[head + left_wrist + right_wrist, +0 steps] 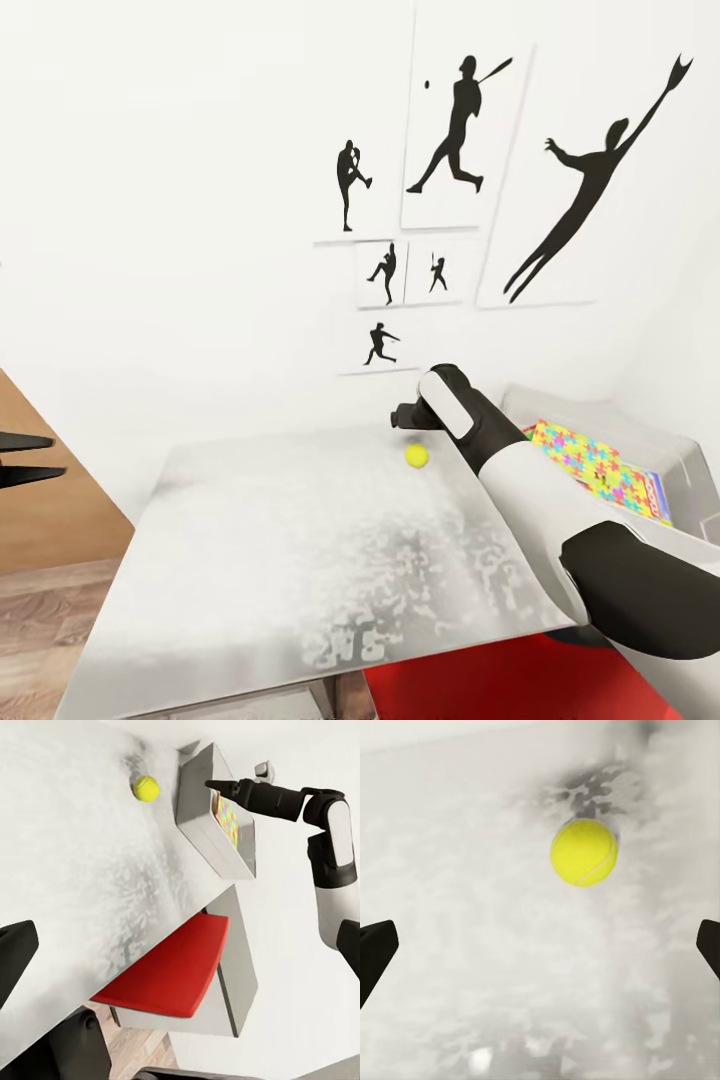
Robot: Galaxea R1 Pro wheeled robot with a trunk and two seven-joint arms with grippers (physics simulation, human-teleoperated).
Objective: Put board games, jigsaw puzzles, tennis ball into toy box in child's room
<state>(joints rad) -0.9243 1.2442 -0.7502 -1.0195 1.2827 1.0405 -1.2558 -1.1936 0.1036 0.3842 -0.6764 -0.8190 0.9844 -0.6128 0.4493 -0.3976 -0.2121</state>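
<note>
your right gripper [540, 945] hangs over the table [280, 540] with fingers spread wide; the tennis ball [583, 852] sits just beyond the fingertips, untouched.

The head camera looks down at the table [300, 540]. The right wrist camera sits close above the tennis ball [583, 852]. Every camera sees that ball.

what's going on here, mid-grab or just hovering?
Not grabbing yet. The right tool is open above the table, with the tennis ball sitting loose on the tabletop a bit beyond its fingertips. The toy box at the table's right end already holds a jigsaw puzzle and a board game. The left tool is open, off to the side.
</note>
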